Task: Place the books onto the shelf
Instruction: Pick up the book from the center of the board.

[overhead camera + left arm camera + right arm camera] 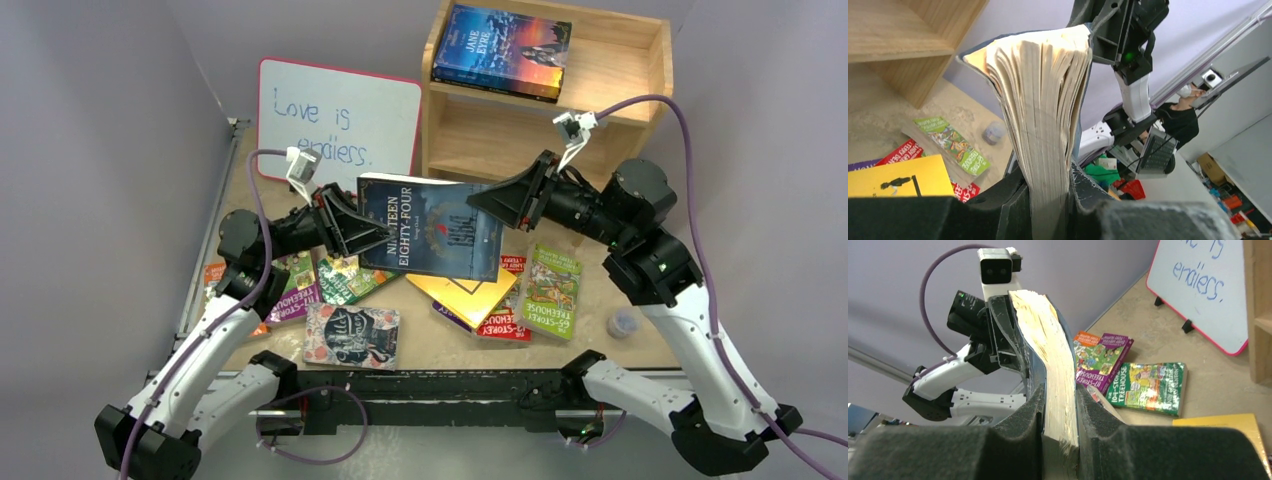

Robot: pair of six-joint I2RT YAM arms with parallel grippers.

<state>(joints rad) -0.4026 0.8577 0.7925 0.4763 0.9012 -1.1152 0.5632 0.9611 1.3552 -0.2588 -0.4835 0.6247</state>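
dark blue paperback "nineteen eighty-four" held in the air above the table, between the scattered books and the shelf; left gripper clamped on its title-end edge, right gripper clamped on the opposite edge, both sets of fingers pressed flat against the page block in the wrist views. likely a two-arm carry or handover toward the shelf. for a clean step: keep the two grips level and moving together, since the soft page block already bows between them; release one side only once the other grip is judged firm; approach the wooden opening with the book edge-first, clear of the side panels. covers glossy and thin, pages yellowed, rough-cut and fanned at the free edge. shelf of pale unfinished-looking wood, two tiers, one thick "jane eyre" volume lying flat on the upper tier. remaining paperbacks flat on the sandy table surface: yellow book, green treehouse book, floral book. pink-edged whiteboard propped just beside the shelf.
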